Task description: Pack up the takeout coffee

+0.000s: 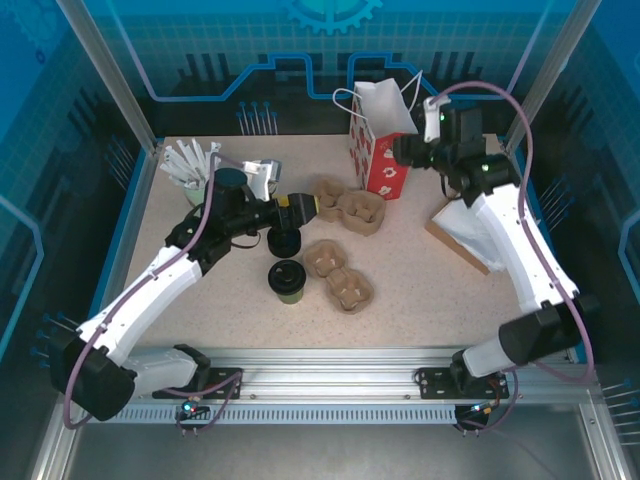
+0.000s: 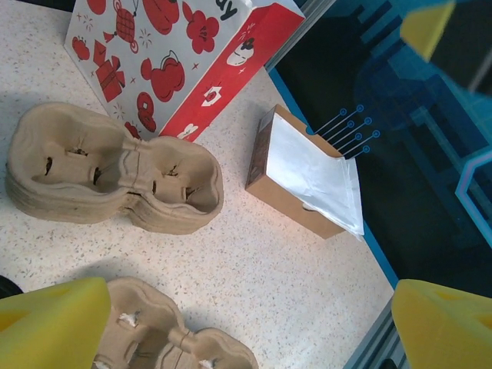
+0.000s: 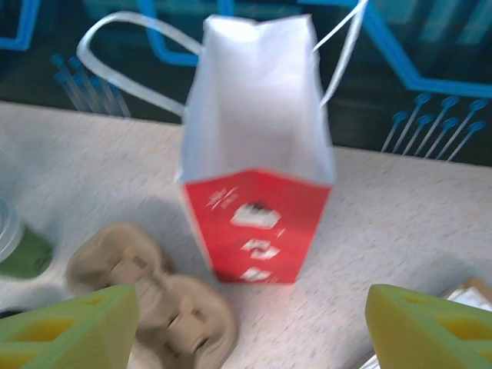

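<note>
Likely light and crushable, the coffee cup sits just below centre in the overhead view, best squeezed gently around its paper wall; the left gripper and right gripper gape empty.

Pretty clearly a robot lab test cell, not an actual café. The left arm and right arm are bolted to an aluminium rail at the near edge of a speckled tabletop. Aluminium posts box it in, with blue printed panels of circuit lines and a gear at the far side. The takeout coffee and red paper bag just sit inside that.
</note>
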### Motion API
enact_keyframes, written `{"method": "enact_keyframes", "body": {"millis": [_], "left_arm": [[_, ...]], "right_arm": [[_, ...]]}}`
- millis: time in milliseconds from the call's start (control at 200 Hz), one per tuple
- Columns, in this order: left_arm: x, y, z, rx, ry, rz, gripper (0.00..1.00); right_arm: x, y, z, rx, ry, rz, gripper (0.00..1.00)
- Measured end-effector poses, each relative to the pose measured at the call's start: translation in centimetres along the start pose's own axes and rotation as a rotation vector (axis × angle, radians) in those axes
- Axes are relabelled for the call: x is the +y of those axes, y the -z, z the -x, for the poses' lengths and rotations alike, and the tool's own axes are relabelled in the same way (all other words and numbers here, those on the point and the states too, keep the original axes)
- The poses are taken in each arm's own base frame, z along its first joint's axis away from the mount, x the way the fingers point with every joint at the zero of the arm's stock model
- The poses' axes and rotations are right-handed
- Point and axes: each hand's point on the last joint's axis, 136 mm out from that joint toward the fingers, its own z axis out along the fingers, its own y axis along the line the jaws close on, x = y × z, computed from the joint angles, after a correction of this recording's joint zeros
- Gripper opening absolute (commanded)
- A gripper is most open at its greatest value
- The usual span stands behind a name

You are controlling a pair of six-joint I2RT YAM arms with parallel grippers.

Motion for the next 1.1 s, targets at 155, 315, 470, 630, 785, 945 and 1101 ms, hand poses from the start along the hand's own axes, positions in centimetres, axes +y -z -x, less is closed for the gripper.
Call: {"method": "enact_keyframes", "body": {"millis": [155, 315, 470, 630, 785, 945, 1101], "left_arm": [[0.5, -0.9, -0.3, 0.018, -0.007, 0.015, 0.95], [0.3, -1.4, -0.1, 0.023, -0.011, 0.012, 0.95], [-0.4, -1.7, 0.4, 0.022, -0.023, -0.001, 0.95], [-0.3, -2.0, 0.3, 0.027, -0.022, -0.001, 0.95], [-0.2, -2.1, 0.2, 0.031, -0.021, 0.002, 0.95], [-0.2, -2.1, 0.2, 0.031, -0.02, 0.002, 0.95], [-0.2, -2.1, 0.2, 0.031, -0.02, 0.001, 0.95]], "right_arm": [[-2.6, -4.7, 2.0, 0.029, -0.016, -0.058, 0.74], [-4.0, -9.8, 1.8, 0.09, -0.022, -0.083, 0.69], [-4.4, -13.1, 1.2, 0.131, -0.018, -0.084, 0.61], [-4.3, -15.1, 1.6, 0.131, -0.014, -0.071, 0.49], [-4.0, -16.7, 1.2, 0.142, -0.013, -0.049, 0.38], [-3.9, -18.2, 0.8, 0.154, -0.001, -0.044, 0.27], [-3.9, -18.9, 0.6, 0.159, 0.012, -0.043, 0.11]]}}
